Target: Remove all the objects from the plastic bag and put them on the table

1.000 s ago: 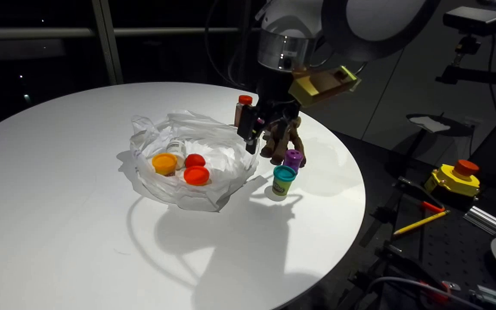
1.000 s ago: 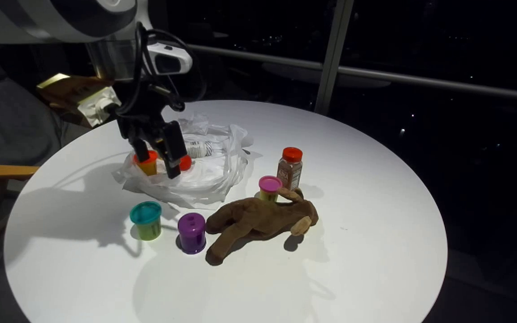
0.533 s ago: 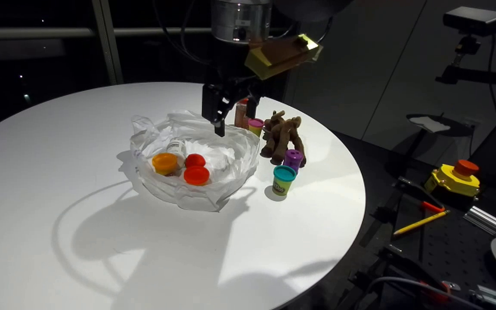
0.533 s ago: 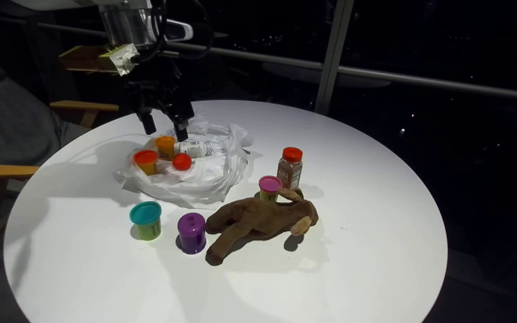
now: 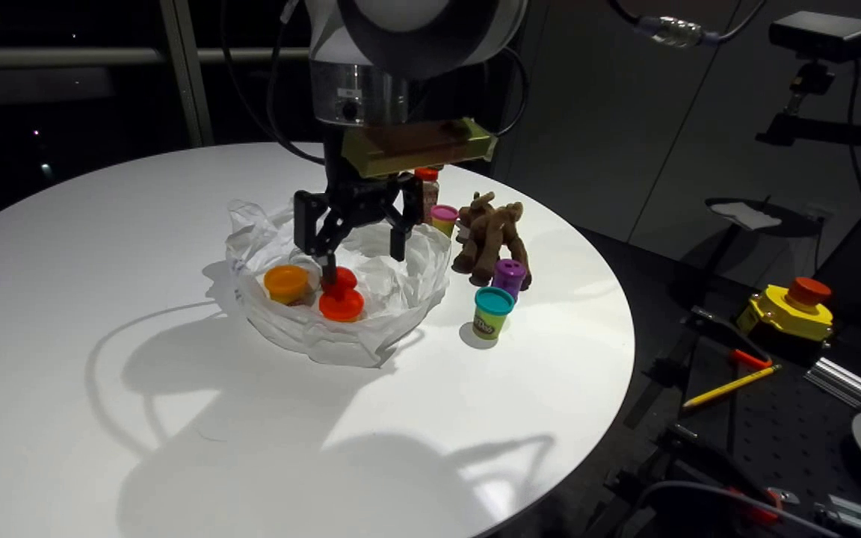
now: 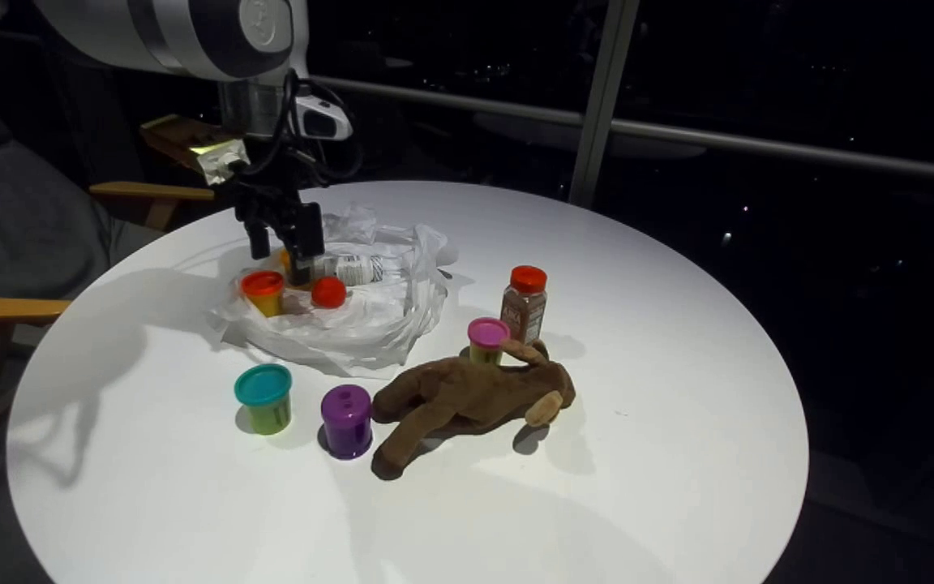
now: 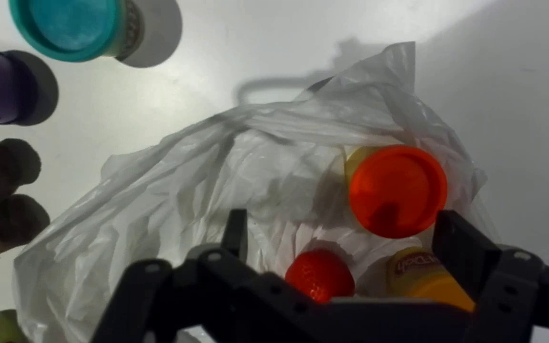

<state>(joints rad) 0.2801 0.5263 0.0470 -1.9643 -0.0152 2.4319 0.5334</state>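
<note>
In an exterior view, five things [image 5: 492, 243] out, bag's [image 5: 333, 344] three o'clock; I've two tubs [image 5: 341, 306], bottle [image 6: 360, 269], red thing [image 6: 328, 292] left; gripper [image 5: 364, 261] wide.

We count four tubs [image 6: 265, 397]: two by the claw [image 5: 364, 261] inside one bag [image 5: 341, 345], two farther from the claw on one table [image 6: 637, 454]. By the claw, in that bag, we also count one ball [image 6: 328, 292] and one bottle [image 6: 358, 269]; farther from it, one canister [image 6: 346, 423], one jar [image 6: 523, 314] and one plush [image 6: 467, 396].
</note>
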